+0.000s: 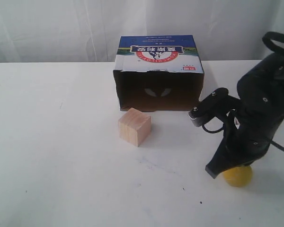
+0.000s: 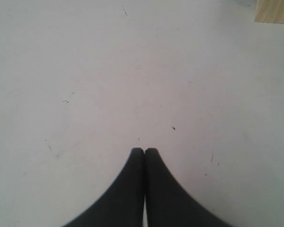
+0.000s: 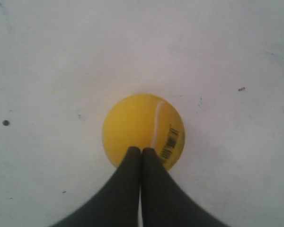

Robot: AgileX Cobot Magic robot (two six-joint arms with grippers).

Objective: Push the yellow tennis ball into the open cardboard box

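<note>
Ball: yellow tennis ball point(image 3: 143, 127) sits on the white table point(image 1: 61, 165) at the right front of the exterior view, well apart from the box and out past its right wall.
Box: cardboard box point(image 1: 158, 71) lies on its side at the back middle, its dark mouth facing the front; the ball is not yet in it.
Cube: wooden cube point(image 1: 135, 126) stands just in front of the left part of that mouth.
Right gripper: right gripper point(image 3: 141, 151) is down at the ball with its jaws pressed together into one narrow tip. The tip meets the ball's edge, but I cannot tell whether it presses on the ball or only overlaps it.
Left gripper: left gripper point(image 2: 145, 151) hangs over bare table, jaws together, holding nothing.
Stage: the push looks barely begun, with the whole way to the mouth left.
Risk, slip: a narrow tip against a round ball; contact off the ball's middle would likely roll it sideways off the tip.
Risk, aim: the line to the mouth runs slantwise, so a push aimed too straight would likely send the ball into or past the right wall.
Risk, cube: steered too far left, the ball could glance off the cube.
Risk, speed: a hard shove might bounce the ball back out or shift the box.
</note>
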